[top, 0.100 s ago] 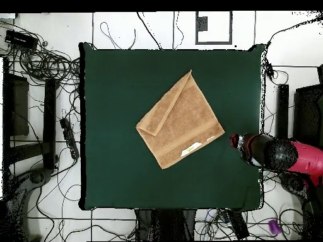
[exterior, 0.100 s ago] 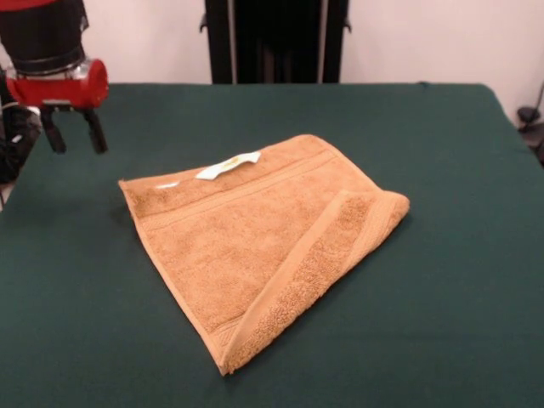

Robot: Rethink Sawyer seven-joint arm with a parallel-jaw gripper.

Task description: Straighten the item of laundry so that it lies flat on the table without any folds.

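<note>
The item of laundry, an orange-tan terry towel, lies near the middle of the table. One side is folded over on top, so a border band runs diagonally across it. A white label shows at its far edge. My gripper hangs open above the table's far left corner, apart from the towel and with nothing between its fingers. From overhead, the towel sits as a diamond with its left corner folded in. The gripper is just off the towel's right corner, near the edge of the table.
Tangled cables and black equipment lie on the floor left of the table. More cables and a black box are to the right. The gripper is close to the table's edge.
</note>
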